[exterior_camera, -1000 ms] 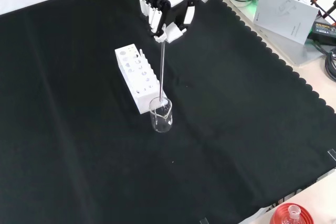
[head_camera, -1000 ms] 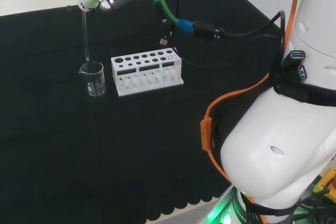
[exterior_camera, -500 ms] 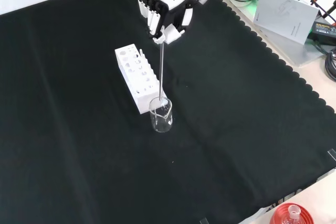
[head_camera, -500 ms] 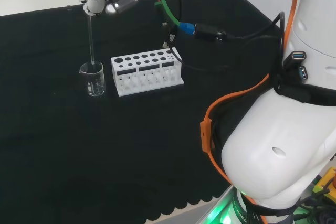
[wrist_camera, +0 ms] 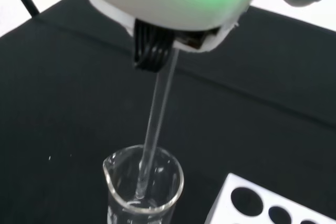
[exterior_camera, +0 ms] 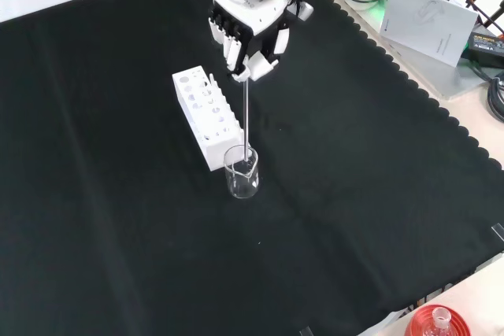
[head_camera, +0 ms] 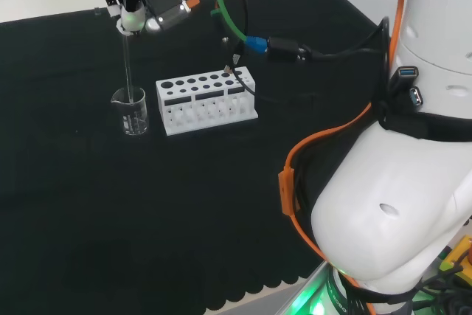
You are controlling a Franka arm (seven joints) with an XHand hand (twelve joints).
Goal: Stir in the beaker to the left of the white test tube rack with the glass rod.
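The black and white robot hand [exterior_camera: 250,33] hangs over the bench with its fingers [exterior_camera: 233,46] curled down and the thin clear glass rod [exterior_camera: 246,108] pinched at its top end. In the head view the hand [head_camera: 140,1] sits up near the far edge of the cloth, rod [head_camera: 127,64] dropping straight from it. And the rod is upright, or very nearly so, its lower end inside the small clear glass beaker [exterior_camera: 242,171]. From the wrist camera the rod [wrist_camera: 155,129] runs down from the blurred white underside of the hand [wrist_camera: 173,3] and its tip is just below the rim of the beaker [wrist_camera: 144,190], well above the bottom; whether there is liquid in there I cannot tell.

The beaker [head_camera: 131,112] stands just left of the white plastic test tube rack with round holes [head_camera: 206,99] in the head view, near it but not touching. In the front view that same rack [exterior_camera: 206,114] lies behind and to the left of the beaker, and a corner of it [wrist_camera: 273,203] shows beside the beaker from the wrist.

All of it sits on the black cloth with a scalloped edge [exterior_camera: 354,218]. Off the cloth at the front view's top right lies a grey booklet [exterior_camera: 429,17] among cables, and a red ribbed stand with a glass flask [exterior_camera: 437,324] peeks in at the bottom edge
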